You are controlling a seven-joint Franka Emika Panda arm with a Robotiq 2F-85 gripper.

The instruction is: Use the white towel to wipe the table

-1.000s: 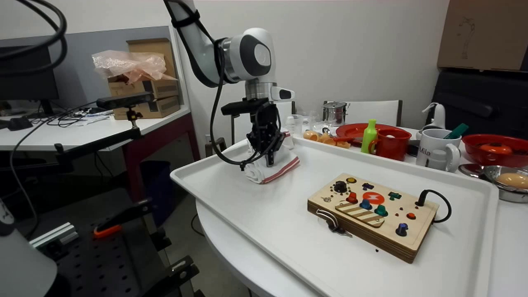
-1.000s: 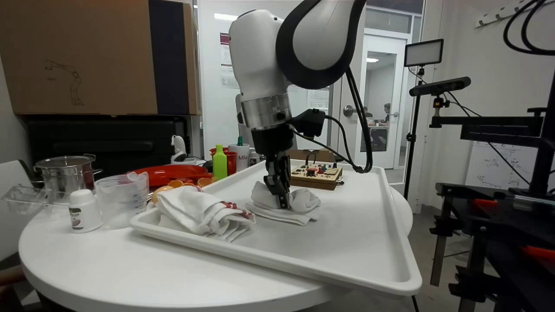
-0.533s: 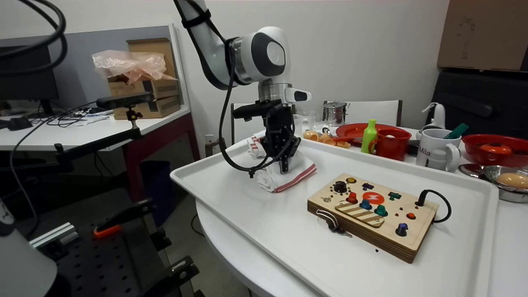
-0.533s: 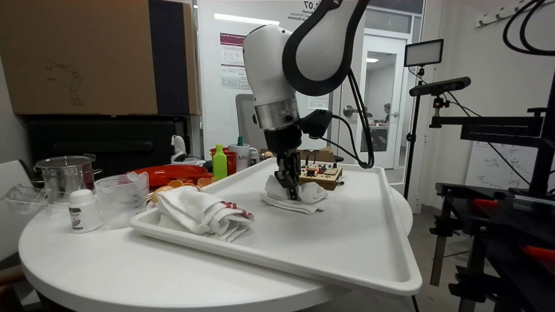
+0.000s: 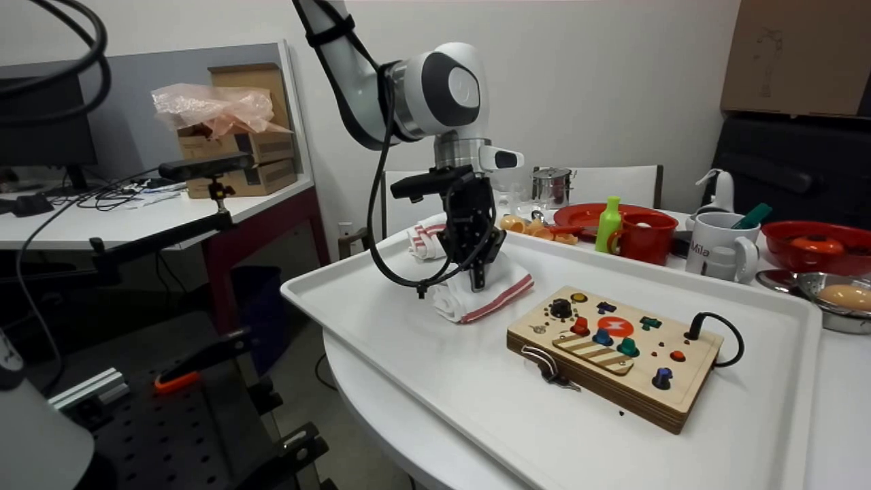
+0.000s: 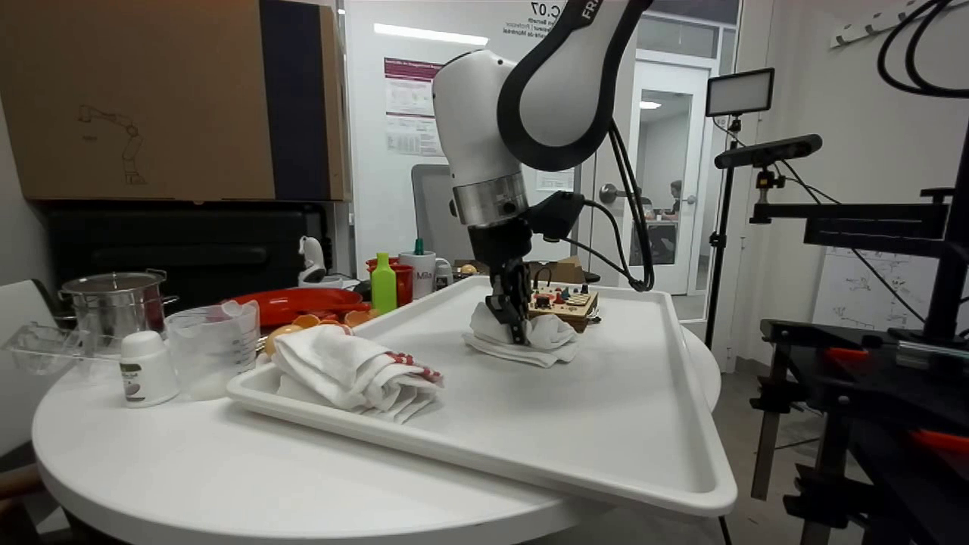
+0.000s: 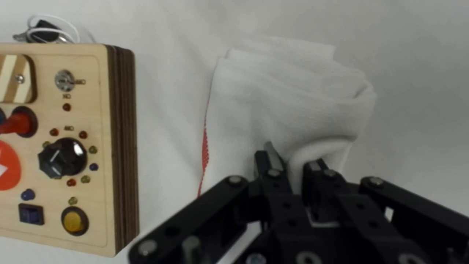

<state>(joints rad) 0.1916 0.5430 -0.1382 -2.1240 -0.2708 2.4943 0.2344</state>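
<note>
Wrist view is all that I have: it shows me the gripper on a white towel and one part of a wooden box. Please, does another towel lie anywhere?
Observer: Yes. In both exterior views a second towel lies at a corner of the tray, apart from the held towel.
Operator: Thank you. And the wooden box: what is at the end that I do not see?
Observer: In an exterior view, a black cable rises from its top and loops past that end.
Operator: Is there perhaps any dirt to wipe?
Observer: In an exterior view, a small dark speck lies on the tray beside the box. I cannot tell what it is.
</note>
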